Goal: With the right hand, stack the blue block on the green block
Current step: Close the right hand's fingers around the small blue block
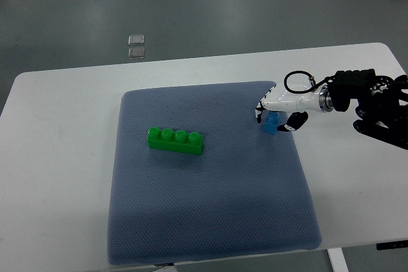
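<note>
While reaching in low, right robot hand point(275, 111) straddles blue block point(272, 123) — fingers curled.

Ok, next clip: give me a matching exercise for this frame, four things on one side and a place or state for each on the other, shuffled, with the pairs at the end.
Things
1. green block
2. blue block
3. mat
4. right robot hand

Places or states
A. spread over the middle of the white table
B. between the open fingers near the mat's right edge
C. lying alone on the mat, left of centre, studs up
D. reaching in from the right, partly open around a block

Pairs: 1-C, 2-B, 3-A, 4-D
</note>
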Motion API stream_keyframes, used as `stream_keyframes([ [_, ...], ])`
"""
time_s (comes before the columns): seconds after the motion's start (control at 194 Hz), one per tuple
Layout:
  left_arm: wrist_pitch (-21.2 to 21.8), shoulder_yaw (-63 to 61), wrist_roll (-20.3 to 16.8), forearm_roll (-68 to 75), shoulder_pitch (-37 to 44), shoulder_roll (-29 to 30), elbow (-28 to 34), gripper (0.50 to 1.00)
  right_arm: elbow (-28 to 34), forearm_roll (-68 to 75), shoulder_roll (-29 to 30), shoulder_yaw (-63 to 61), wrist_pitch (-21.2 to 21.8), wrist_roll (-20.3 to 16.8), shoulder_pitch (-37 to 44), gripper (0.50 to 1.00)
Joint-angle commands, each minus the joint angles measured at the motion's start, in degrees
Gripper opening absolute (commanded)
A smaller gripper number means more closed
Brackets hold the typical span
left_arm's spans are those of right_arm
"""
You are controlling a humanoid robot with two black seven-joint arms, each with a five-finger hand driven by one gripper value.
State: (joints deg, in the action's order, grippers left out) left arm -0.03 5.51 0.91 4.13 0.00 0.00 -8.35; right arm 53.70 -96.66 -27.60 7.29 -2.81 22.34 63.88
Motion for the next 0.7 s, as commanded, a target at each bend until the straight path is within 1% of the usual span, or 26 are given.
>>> stream_keyframes([
  [0.0,0.03,0.02,0.05,0.0,0.0,0.0,0.0,1.0,-0.09,-0.02,0.0,0.09,-0.09,-0.01,0.02,0.688],
  [0.052,0.03,0.02,0.05,0.0,0.0,0.0,0.0,1.0,0.0,-0.02,0.0,0.09,-0.09,-0.01,0.19,0.684],
  [0.124,-0.06,0.02,-0.03,0.0,0.0,0.0,0.0,1.0,0.0,-0.02,0.0,0.09,-0.09,-0.01,0.28,0.66],
  [0.268,-0.06,0.02,0.05,0.0,0.0,0.0,0.0,1.0,0.0,-0.02,0.0,0.09,-0.01,-0.01,0.28,0.652],
  [0.387,-0.05,0.02,-0.03,0.0,0.0,0.0,0.0,1.0,0.0,0.06,0.0,0.09,-0.01,-0.01,0.28,0.621],
  [0.48,0.03,0.02,-0.03,0.0,0.0,0.0,0.0,1.0,0.0,-0.02,0.0,0.18,-0.01,-0.01,0.19,0.613],
  [0.568,-0.06,0.02,0.05,0.0,0.0,0.0,0.0,1.0,0.0,-0.02,0.0,0.18,-0.01,-0.01,0.19,0.594],
  [0.593,-0.06,-0.06,0.05,0.0,0.0,0.0,0.0,1.0,0.0,-0.02,0.0,0.18,-0.01,-0.01,0.19,0.582],
  [0.697,0.03,0.02,-0.03,0.0,0.0,0.0,0.0,1.0,0.0,-0.02,0.0,0.09,0.08,-0.01,0.19,0.568],
])
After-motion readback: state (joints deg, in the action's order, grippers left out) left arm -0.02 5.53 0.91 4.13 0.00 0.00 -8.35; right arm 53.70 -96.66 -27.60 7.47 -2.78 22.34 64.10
